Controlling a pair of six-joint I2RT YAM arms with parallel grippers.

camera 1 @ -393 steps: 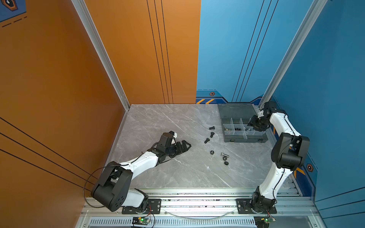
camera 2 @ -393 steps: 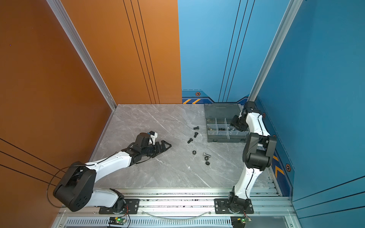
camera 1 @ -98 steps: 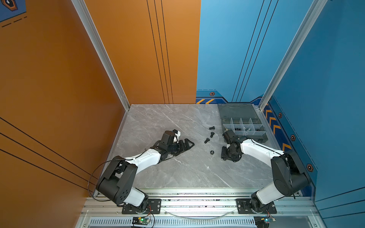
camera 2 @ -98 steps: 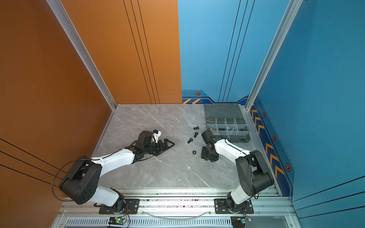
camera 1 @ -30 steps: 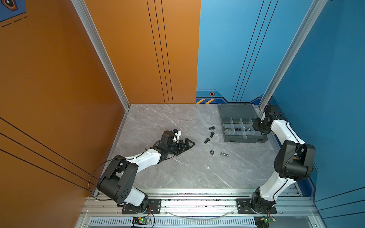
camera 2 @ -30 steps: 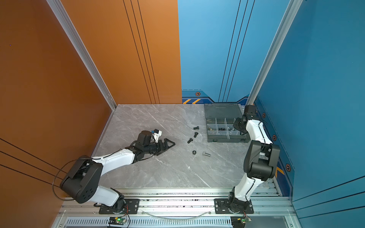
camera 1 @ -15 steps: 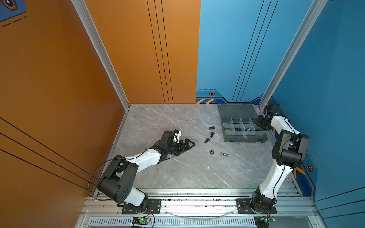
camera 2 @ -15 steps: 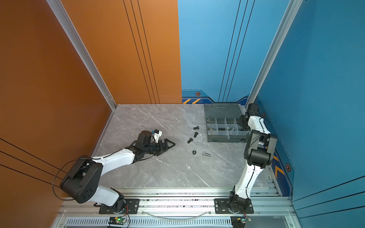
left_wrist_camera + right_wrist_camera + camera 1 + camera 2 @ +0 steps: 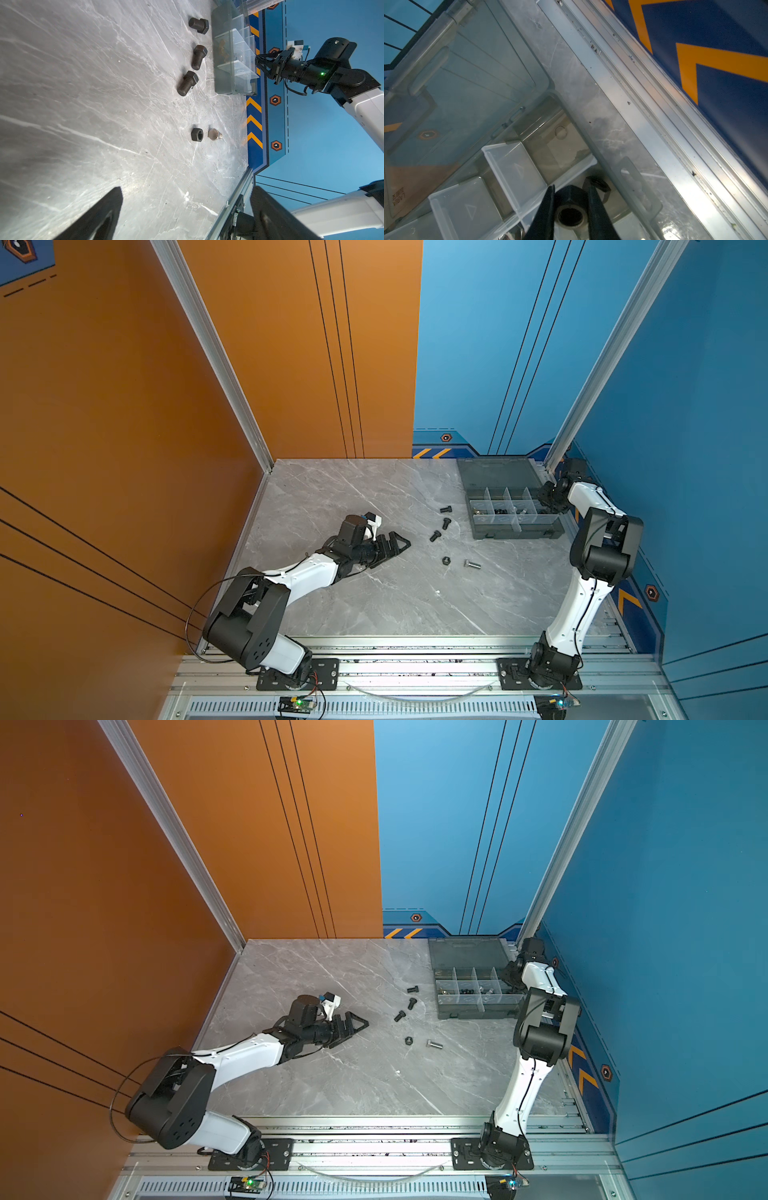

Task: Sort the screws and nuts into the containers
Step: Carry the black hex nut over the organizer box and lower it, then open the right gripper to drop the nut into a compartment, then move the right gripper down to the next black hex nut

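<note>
My right gripper (image 9: 571,187) is shut on a black hex nut (image 9: 571,199) and holds it over the right-end container of the smoky grey organizer box (image 9: 515,533). Another black nut (image 9: 599,184) lies in that container. In both top views this gripper (image 9: 545,499) (image 9: 508,975) is at the box's right end. Three black screws (image 9: 445,509) (image 9: 446,523) (image 9: 435,536), one black nut (image 9: 446,560) and a silver screw (image 9: 472,564) lie on the table left of the box. My left gripper (image 9: 395,545) (image 9: 187,191) hangs open above the table, left of them and holding nothing.
The box's open lid (image 9: 498,472) lies flat behind its containers. A metal rail (image 9: 643,116) and the blue wall (image 9: 665,448) run close along the box's right side. The grey marble table (image 9: 374,605) ends at a front rail (image 9: 415,641).
The right gripper lifted a black nut from the table beside the silver screw and carried it to the box's right end. In the last second it shifted slightly back. The left arm shifted slightly to the right.
</note>
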